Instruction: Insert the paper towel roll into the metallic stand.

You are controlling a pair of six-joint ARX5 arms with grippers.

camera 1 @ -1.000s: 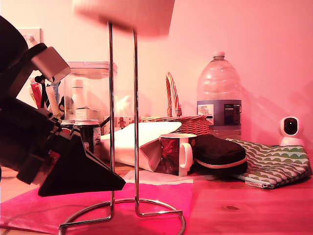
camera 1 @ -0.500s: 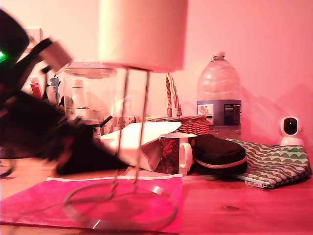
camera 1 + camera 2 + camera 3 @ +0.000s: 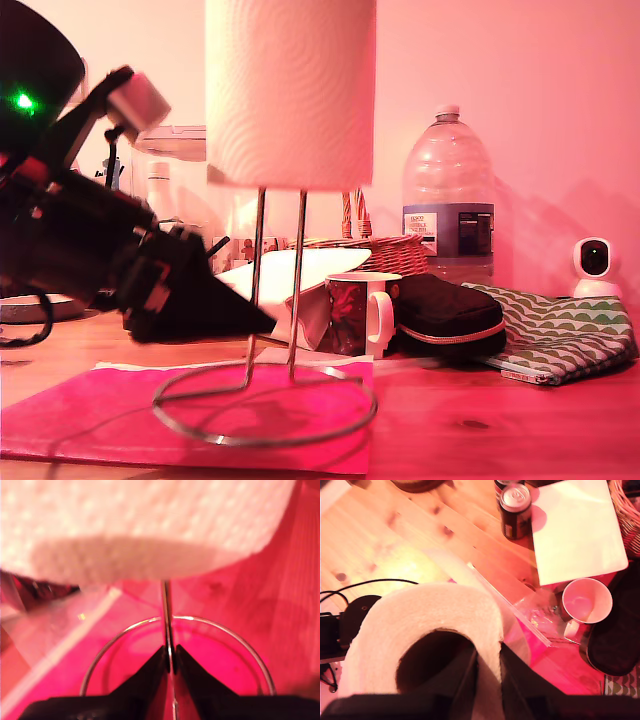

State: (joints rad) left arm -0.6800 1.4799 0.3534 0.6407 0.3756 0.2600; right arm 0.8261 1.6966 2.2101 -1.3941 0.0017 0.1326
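Note:
The paper towel roll [image 3: 290, 95] [image 3: 420, 625] hangs upright over the metallic stand [image 3: 298, 280], and the stand's two chrome wires run up into its lower end. The top of the loop is hidden inside the roll. The ring base [image 3: 265, 435] is held a little above a pink mat [image 3: 100, 420]. My first gripper [image 3: 262, 320] [image 3: 170, 655] reaches in from the exterior view's left and is shut on the stand's upright wire [image 3: 165, 605], below the roll [image 3: 150, 525]. My second gripper [image 3: 489, 655] pinches the roll's wall from above, one finger inside the core. It is above the exterior view's frame.
Behind the stand are a white board [image 3: 290, 275], a mug [image 3: 355, 310], a black pouch [image 3: 450, 310], a wicker basket [image 3: 370, 250] and a big water bottle [image 3: 448, 200]. A patterned pouch [image 3: 560, 335] and small camera [image 3: 595, 262] are at the exterior view's right. A soda can [image 3: 515, 510] stands near the board.
The roll has come down from the top edge onto the stand's wires. The stand shifted toward the exterior view's right, tilted midway, and now stands upright. The first arm rose with it.

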